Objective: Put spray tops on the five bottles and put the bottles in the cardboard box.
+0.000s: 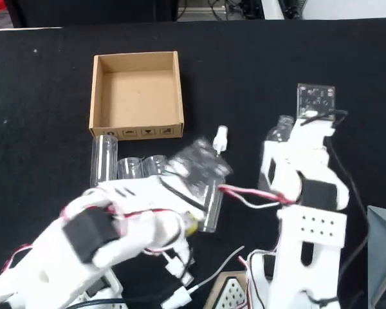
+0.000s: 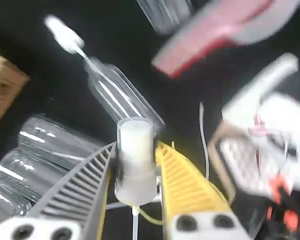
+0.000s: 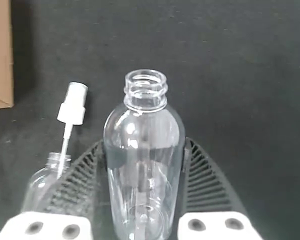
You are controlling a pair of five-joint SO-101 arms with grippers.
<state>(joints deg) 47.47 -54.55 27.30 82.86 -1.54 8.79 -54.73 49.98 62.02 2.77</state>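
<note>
The left gripper [image 2: 135, 148] has its grey and yellow jaws clamped on the collar of a spray top [image 2: 135, 170], whose thin dip tube [image 2: 135, 222] trails back toward the wrist. The right gripper [image 3: 142, 145] has its jaws closed round the body of an open bottle [image 3: 144, 120], with the bare threaded neck [image 3: 146, 87] pointing away from the wrist. This bottle is held well apart from the cardboard box [image 1: 136, 131], to the robot's right of it. Between it and the box lies a fourth bottle [image 1: 211, 209] with a loose spray top [image 1: 220, 138] resting in its mouth, not seated. Three uncapped bottles [image 1: 130, 167] lie side by side just in front of the box's front wall, on the black table [image 1: 51, 64]. Nothing is in the box yet, so the work looks to be at an early stage. The step in hand appears to be mating the held top to the held bottle. To do that well, the tube tip should be lined up over the mouth first and fed in along the bottle's axis. The tube is thin and likely to bend or catch on the rim if it comes in at an angle. The right jaws should hold the bottle firmly while the collar is pressed or turned down onto the threads.
</note>
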